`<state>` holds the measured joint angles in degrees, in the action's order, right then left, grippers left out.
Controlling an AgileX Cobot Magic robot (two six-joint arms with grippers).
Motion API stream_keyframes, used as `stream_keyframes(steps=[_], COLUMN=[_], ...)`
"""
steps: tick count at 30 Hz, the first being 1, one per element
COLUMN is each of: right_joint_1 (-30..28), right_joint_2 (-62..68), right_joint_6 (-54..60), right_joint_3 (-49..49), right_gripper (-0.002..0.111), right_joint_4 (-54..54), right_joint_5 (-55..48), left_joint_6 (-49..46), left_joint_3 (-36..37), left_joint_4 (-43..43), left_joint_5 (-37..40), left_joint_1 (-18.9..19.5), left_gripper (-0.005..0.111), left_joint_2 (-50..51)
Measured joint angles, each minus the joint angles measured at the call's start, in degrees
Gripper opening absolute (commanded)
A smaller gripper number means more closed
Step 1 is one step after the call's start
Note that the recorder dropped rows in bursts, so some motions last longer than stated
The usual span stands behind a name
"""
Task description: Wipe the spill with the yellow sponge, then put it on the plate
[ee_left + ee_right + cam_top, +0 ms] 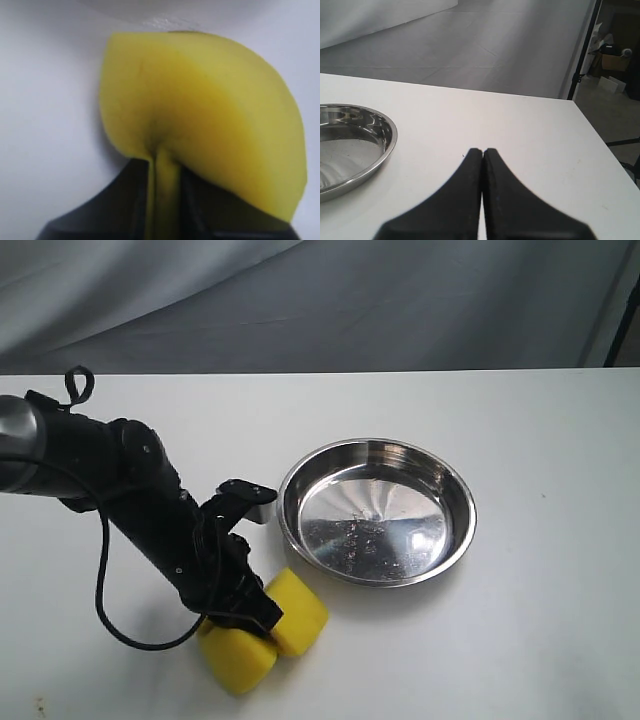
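We clamp the yellow sponge point(305, 610) mid-block in our left gripper point(250, 625); the plate point(385, 515) lies at two o'clock, nearest this arm.

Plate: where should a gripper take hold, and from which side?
Probably the raised rim of the plate, from above, one finger inside and one outside. The dish looks too wide to span; its right edge lies away from the yellow sponge.

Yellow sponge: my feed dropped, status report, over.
Left gripper shut on yellow sponge. Right gripper shut, empty. Nothing blocks the plate; spill partly in sight.
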<state>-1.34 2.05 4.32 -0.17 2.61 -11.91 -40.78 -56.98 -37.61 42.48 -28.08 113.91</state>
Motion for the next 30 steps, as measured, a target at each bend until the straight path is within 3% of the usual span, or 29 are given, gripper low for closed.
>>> stream_keyframes(steps=[3,7,14,18,21,30], right_joint_1=[0.00,0.00,0.00,0.00,0.00,0.00], right_joint_2=[0.00,0.00,0.00,0.00,0.00,0.00], right_joint_6=[0.00,0.00,0.00,0.00,0.00,0.00], right_joint_3=[0.00,0.00,0.00,0.00,0.00,0.00], right_gripper=[0.000,0.000,0.000,0.000,0.000,0.000], right_joint_4=[0.00,0.00,0.00,0.00,0.00,0.00], right_joint_5=[0.00,0.00,0.00,0.00,0.00,0.00], left_joint_6=[13.86,20.73,22.21,22.36,22.35,22.09], left_joint_3=[-0.37,-0.50,-0.50,-0.50,-0.50,-0.36], left_joint_4=[9.57,14.31,15.65,15.92,16.39,15.75], left_joint_5=[-1.25,-0.67,0.41,0.41,0.41,0.28], left_joint_1=[-0.50,3.58,21.08,28.02,29.74,29.85], left_gripper=[0.000,0.000,0.000,0.000,0.000,0.000], left_joint_2=[-0.72,-1.10,-1.20,-1.20,-1.29,-1.32])
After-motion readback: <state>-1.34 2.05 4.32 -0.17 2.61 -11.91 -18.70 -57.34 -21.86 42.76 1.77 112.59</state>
